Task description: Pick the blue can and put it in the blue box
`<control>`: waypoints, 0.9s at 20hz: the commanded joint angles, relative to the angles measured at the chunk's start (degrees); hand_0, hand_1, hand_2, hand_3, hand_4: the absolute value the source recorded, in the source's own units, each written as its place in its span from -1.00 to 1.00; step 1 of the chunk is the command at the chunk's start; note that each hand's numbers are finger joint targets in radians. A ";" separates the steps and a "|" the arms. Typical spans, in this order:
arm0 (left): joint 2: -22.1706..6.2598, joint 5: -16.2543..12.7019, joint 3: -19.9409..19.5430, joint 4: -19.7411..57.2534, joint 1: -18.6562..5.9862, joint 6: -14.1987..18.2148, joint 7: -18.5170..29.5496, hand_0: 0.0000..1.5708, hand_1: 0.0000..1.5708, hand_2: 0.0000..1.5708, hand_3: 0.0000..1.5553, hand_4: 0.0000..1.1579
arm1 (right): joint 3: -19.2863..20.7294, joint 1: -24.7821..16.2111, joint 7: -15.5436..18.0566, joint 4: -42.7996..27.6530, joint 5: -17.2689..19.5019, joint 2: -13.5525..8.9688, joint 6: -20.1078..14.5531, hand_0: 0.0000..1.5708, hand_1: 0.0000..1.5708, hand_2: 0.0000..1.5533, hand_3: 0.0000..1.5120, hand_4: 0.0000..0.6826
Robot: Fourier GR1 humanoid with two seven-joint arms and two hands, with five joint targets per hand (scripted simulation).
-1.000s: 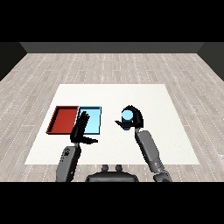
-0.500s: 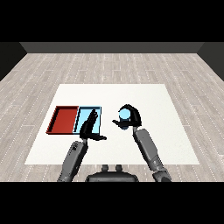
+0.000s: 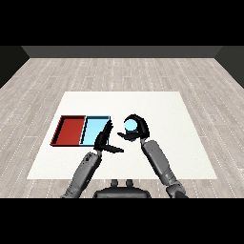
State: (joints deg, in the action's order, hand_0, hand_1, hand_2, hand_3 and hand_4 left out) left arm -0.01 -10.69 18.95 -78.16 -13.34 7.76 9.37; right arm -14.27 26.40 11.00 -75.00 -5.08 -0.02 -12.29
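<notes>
The flat white surface (image 3: 162, 157) carries two shallow rectangular trays side by side at its left: a red tray (image 3: 70, 129) and, touching its right edge, a light blue tray (image 3: 94, 129). Since a second ago the main change is on the left. The robot's left hand (image 3: 103, 141) has swung rightward, off the middle of the light blue tray to its right rim, and its fingers are straight and spread, thumb pointing right, holding nothing. That leaves most of the tray floor uncovered, which should help the drop.

The right hand (image 3: 137, 129) has moved a little leftward; its fingers are curled round the small light blue cylindrical can (image 3: 129, 125), which it holds just to the right of the light blue tray. Whether the can is clear of the surface cannot be told. The grasp looks done; the carry leftward over the tray rim is not yet made, and the left hand stands between can and tray.
</notes>
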 commanded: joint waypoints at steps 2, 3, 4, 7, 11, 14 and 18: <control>0.01 -2.21 2.79 4.96 -3.83 3.09 1.05 -1.00 -1.00 -1.00 -1.00 -1.00 | -3.81 -3.57 0.98 -3.16 0.93 0.02 -0.78 0.81 0.81 0.88 0.89 0.80; 0.01 -2.63 3.23 5.05 -2.78 2.26 1.80 -1.00 -1.00 -1.00 -1.00 -1.00 | -2.66 1.08 0.32 0.47 -1.74 0.02 -2.20 0.82 0.82 0.88 0.89 0.80; 0.01 -5.32 5.05 7.28 -6.88 5.86 0.67 -1.00 -1.00 -1.00 -1.00 -1.00 | -2.15 0.42 -3.43 -3.01 0.63 0.02 -1.70 0.83 0.83 0.88 0.89 0.81; 0.01 -4.10 4.64 5.37 -4.73 5.23 1.15 -1.00 -1.00 -1.00 -1.00 -1.00 | -3.21 -2.22 -6.35 -8.48 1.55 0.02 -0.40 0.82 0.82 0.89 0.89 0.80; 0.01 -5.26 5.46 8.15 -7.31 5.39 1.17 -1.00 -1.00 -1.00 -1.00 -1.00 | -8.93 2.34 -2.93 -1.38 -2.26 0.02 -6.85 0.84 0.84 0.88 0.88 0.80; 0.01 -5.35 8.56 5.40 -4.08 6.27 2.44 -1.00 -1.00 -1.00 -1.00 -1.00 | -3.68 0.46 1.50 -0.65 -1.72 0.02 -0.34 0.82 0.82 0.88 0.87 0.79; 0.01 -5.45 4.10 9.23 -6.92 2.86 2.90 -1.00 -1.00 -1.00 -1.00 -1.00 | -7.46 0.10 2.77 1.15 -1.51 -0.01 -2.59 0.82 0.82 0.88 0.88 0.82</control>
State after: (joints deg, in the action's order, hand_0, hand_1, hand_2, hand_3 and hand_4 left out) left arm 0.00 -16.24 25.37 -69.40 -19.08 12.72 13.16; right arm -19.11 26.33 10.23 -77.64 -5.69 -0.42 -13.86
